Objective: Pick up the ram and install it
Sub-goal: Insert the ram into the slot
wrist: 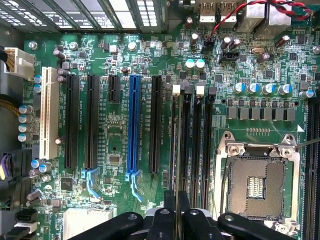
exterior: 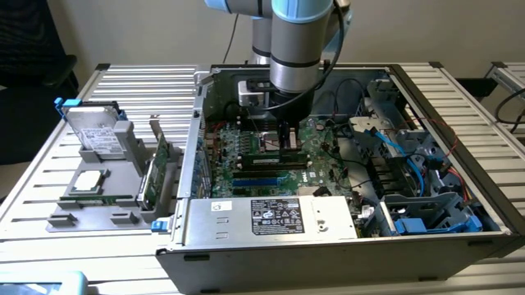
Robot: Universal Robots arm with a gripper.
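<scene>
Nearest in the exterior view sits the power supply [exterior: 275, 216] at the front of the open computer case [exterior: 328, 261]; behind it lies the green motherboard [exterior: 246, 150] with a blue slot [exterior: 260, 178]; just beyond, the ram [exterior: 275, 161] stands on edge along the black memory slots [wrist: 188, 145]; the gripper [exterior: 284, 144] hangs directly above it, fingers [wrist: 169, 210] clamped on its upper edge; whether the stick is fully seated cannot be told.
</scene>
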